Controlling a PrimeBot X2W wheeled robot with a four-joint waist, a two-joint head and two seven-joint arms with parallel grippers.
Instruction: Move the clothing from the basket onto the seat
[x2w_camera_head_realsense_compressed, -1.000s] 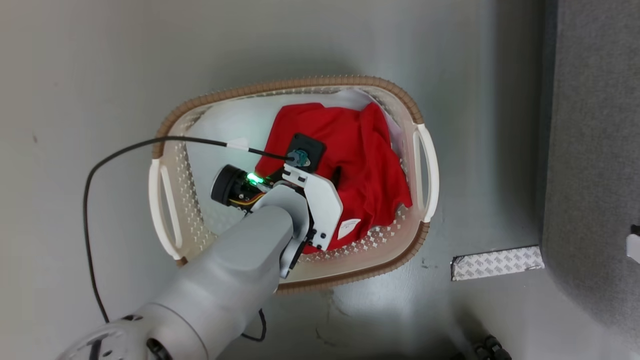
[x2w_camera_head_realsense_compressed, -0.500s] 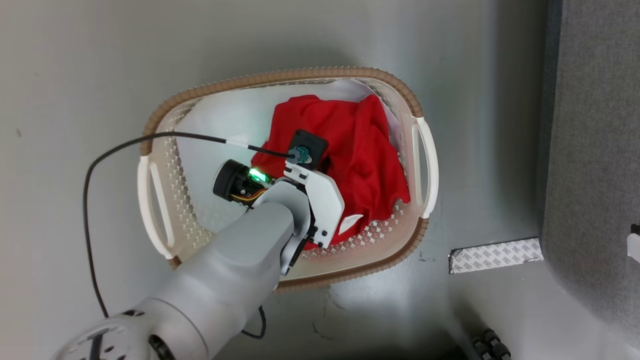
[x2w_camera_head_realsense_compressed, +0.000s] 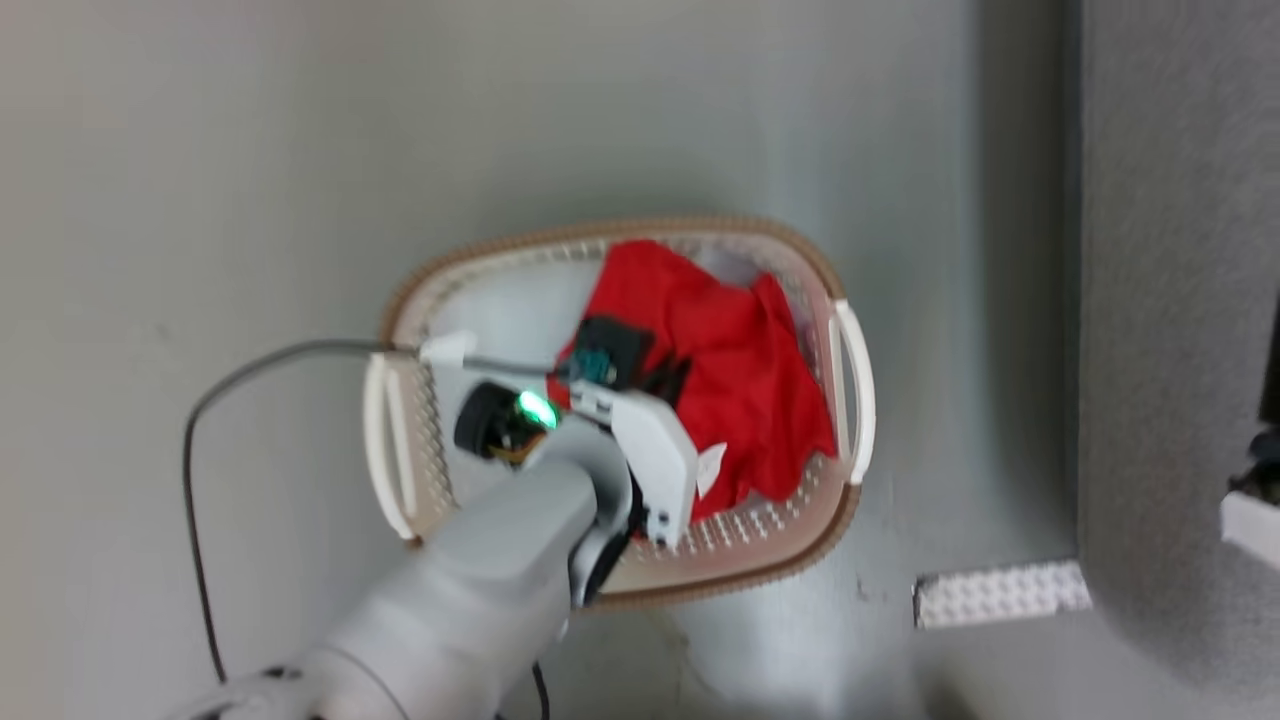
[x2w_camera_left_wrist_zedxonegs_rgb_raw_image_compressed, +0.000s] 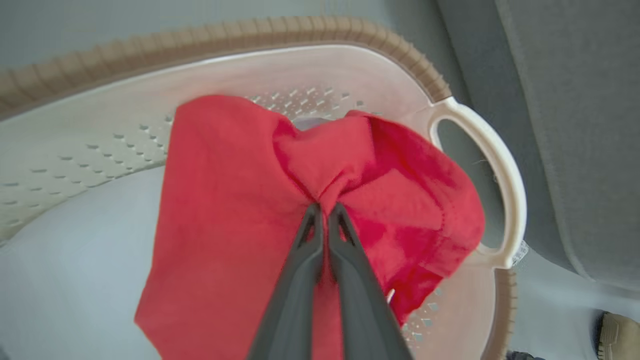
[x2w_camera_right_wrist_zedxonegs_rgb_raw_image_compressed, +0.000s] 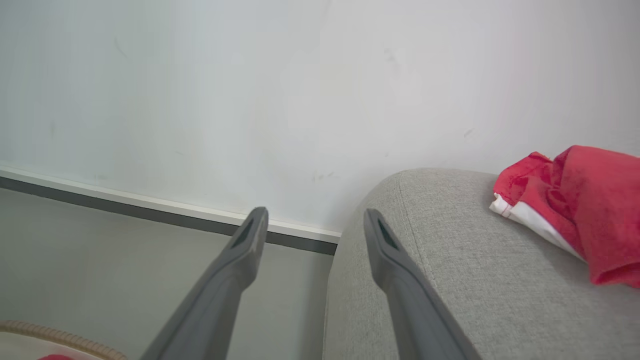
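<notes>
Red cloth fills the right half of the basket (x2w_camera_head_realsense_compressed: 620, 232): a red garment (x2w_camera_left_wrist_zedxonegs_rgb_raw_image_compressed: 225, 200) lies bunched against the perforated wall, its folds drawn to a peak where the left gripper (x2w_camera_left_wrist_zedxonegs_rgb_raw_image_compressed: 325, 207) has it. The jaws are clenched on that pinch of cloth, the two dark fingers pressed side by side with red fabric gathered at their tips. A small white label (x2w_camera_head_realsense_compressed: 710, 468) shows at the garment's near edge, beside the pale wrist housing, and a bit of pale cloth (x2w_camera_head_realsense_compressed: 735, 265) peeks out behind the red at the far wall. The rest of the basket's white bottom lies bare. One white slot handle (x2w_camera_left_wrist_zedxonegs_rgb_raw_image_compressed: 500, 165) curves just past the garment on the side toward the seat (x2w_camera_head_realsense_compressed: 1170, 300). The basket stands on the grey floor (x2w_camera_head_realsense_compressed: 200, 200), with a band of floor between it and the seat on the robot's right. A black cable (x2w_camera_head_realsense_compressed: 250, 365) loops over the floor to the left wrist, and a strip of patterned tape (x2w_camera_head_realsense_compressed: 1000, 595) lies by the seat's base. On the seat's grey top rests a second red garment (x2w_camera_right_wrist_zedxonegs_rgb_raw_image_compressed: 590, 200) with white trim. The right gripper (x2w_camera_right_wrist_zedxonegs_rgb_raw_image_compressed: 312, 215) hangs near the seat's rounded edge, jaws released and empty, facing a white wall (x2w_camera_right_wrist_zedxonegs_rgb_raw_image_compressed: 250, 75) with a dark skirting (x2w_camera_right_wrist_zedxonegs_rgb_raw_image_compressed: 150, 207).
</notes>
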